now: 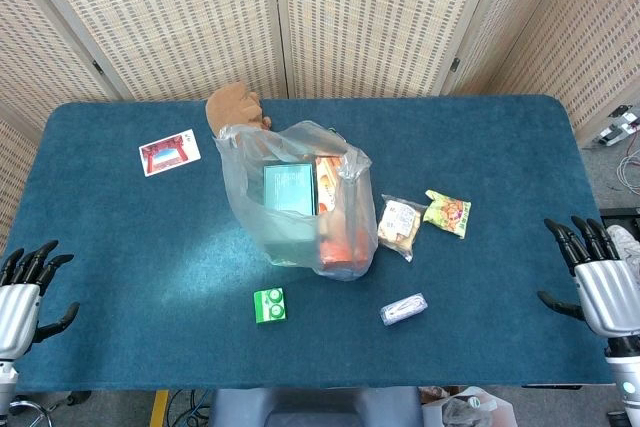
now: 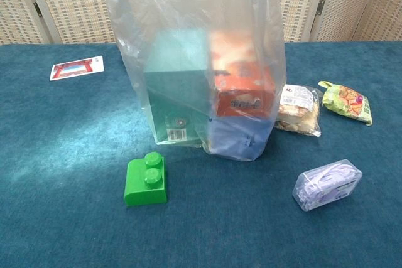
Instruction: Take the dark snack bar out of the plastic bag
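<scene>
Blue surface (image 1: pixel 480 137): bag (image 1: pixel 295 202) stands mid-table; left robot hand (image 1: pixel 25 282) and right robot hand (image 1: pixel 598 272) spread wide, empty, at opposite edges.

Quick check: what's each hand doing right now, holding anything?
Left hand: open, fingers spread, holding nothing, at the table's left edge.
Right hand: open, holding nothing, at the right edge.

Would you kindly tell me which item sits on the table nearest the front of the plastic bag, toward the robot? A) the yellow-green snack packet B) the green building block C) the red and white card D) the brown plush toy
B: the green building block lies just in front of the plastic bag on the table, apart from it, while the other items sit beside or behind it.
</scene>
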`<state>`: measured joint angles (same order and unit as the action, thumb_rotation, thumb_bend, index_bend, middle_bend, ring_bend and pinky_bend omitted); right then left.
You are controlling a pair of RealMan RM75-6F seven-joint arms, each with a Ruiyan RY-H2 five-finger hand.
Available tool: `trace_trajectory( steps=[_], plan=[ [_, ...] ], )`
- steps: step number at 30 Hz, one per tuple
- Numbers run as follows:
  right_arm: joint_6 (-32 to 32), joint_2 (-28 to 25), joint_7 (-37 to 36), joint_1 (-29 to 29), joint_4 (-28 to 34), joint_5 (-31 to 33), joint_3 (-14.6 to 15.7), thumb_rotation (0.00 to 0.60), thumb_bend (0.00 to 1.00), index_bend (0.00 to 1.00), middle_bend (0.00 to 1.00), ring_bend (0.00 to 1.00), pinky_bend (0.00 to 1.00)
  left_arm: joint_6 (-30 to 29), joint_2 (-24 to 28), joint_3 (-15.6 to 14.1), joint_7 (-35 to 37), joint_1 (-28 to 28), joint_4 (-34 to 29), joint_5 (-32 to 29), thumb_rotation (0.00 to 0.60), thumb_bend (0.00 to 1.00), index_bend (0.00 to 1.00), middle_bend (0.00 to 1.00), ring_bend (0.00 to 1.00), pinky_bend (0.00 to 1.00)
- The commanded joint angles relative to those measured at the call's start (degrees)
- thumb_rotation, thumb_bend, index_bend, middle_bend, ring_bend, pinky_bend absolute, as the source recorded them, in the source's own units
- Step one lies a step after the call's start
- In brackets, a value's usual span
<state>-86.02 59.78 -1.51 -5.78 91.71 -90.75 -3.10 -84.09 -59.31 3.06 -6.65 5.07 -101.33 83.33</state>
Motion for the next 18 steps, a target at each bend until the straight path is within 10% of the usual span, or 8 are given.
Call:
trace_trajectory(
  steps=[1,9,18],
  plan=[
    [-0.12,0.04,-0.18,0.04,-0.17,0.01,-0.01,0.600,0.08,0.05,0.18,0.05,0.08,0.08,-0.04,0.03,-0.07,0.10,-0.08,0.03,0.600,0.27,0.21,0.08,0.11,0.01],
    [-0.57,-0.29,-0.32,-0.18,-0.25,-0.32,-0.35,0.600,0.08,0.05,0.18,0.05,0.08,1.19,0.65,0.34,2.95,1.03,-0.12,0.54,0.600,0.27,0.21,0.08,0.11,0.01],
    [-1.46,-2.98,-0.34,-2.00,1.33,-1.85,-2.34,0.600,0.08,0.05,0.18,0.05,0.08,10.18,5.67,1.68,22.70,6.42,0.78,1.55,0.600,0.27,0.18,0.08,0.12,0.01]
  ],
)
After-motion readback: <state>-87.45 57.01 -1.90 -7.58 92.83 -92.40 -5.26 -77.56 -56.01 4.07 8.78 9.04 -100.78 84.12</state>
